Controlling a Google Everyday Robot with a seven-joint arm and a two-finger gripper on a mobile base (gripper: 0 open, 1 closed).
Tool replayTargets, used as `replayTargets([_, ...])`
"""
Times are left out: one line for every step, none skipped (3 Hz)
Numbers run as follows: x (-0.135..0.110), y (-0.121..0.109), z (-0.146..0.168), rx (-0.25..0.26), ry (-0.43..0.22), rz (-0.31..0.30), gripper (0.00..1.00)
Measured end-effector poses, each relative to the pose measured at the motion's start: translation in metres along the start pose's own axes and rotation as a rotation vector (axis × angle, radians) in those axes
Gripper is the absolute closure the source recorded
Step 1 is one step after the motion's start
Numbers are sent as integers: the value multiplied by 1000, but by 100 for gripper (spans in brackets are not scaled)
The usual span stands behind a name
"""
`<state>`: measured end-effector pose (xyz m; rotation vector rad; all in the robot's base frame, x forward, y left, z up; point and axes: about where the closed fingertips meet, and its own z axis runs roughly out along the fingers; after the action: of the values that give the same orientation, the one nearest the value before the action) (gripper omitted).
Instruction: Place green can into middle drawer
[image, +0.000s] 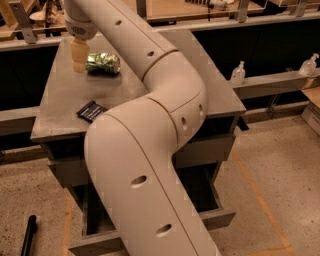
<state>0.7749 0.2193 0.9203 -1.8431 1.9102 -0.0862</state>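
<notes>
The green can (103, 63) lies on its side at the back left of the grey cabinet top (60, 100). My gripper (78, 57) hangs from the wrist just left of the can, close to it and low over the top. It holds nothing that I can see. The middle drawer (222, 219) stands pulled open at the bottom of the cabinet, its flat grey front toward me and its inside dark. My arm crosses in front of most of it.
A black packet (91, 111) lies on the top near the front left. A shut grey drawer front (205, 151) sits above the open drawer. Two pump bottles (238, 74) (308, 65) stand on a ledge at the right. A black bar (29, 236) lies on the floor at the left.
</notes>
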Motion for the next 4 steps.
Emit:
replayTargets([-7, 7, 23, -17, 44, -33, 0])
replayTargets([-4, 14, 46, -46, 85, -39, 0])
replayTargets([6, 16, 61, -66, 116, -26, 0])
replayTargets([15, 16, 68, -83, 124, -12, 16])
